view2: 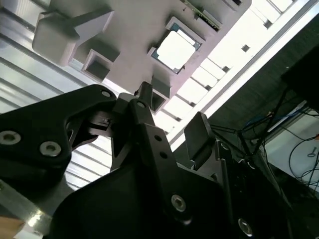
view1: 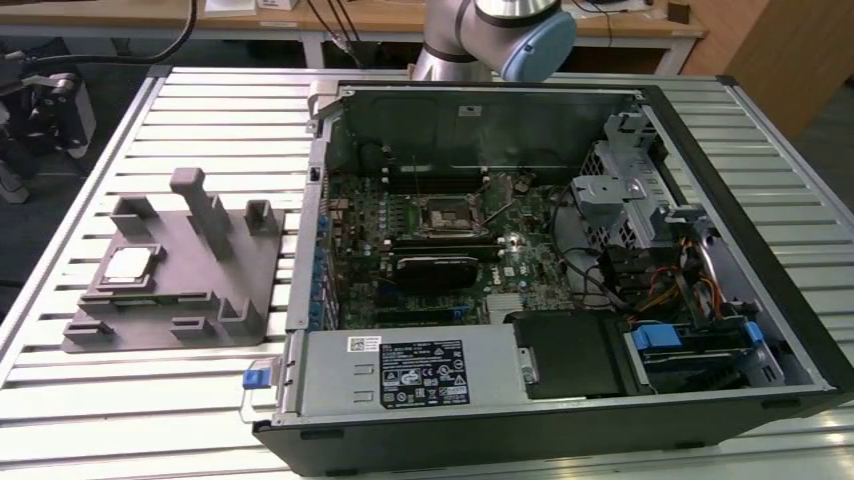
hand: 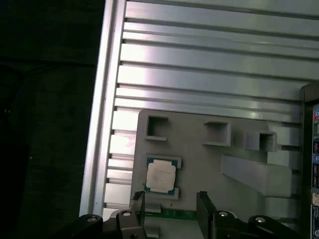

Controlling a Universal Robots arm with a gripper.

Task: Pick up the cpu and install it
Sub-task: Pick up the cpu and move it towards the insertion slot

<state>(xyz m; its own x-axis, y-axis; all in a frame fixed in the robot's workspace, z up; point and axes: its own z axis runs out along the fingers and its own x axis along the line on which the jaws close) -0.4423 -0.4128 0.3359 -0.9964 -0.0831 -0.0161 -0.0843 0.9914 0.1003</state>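
Cpu (hand: 160, 177) is lying unpicked in the grey holder (hand: 199, 159); gripper (hand: 172, 204), fingers spread, is hovering over that holder.

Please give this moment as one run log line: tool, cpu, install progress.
tool: open, empty, apart from cpu | cpu: seated in grey holder on slatted table | install: not yet done
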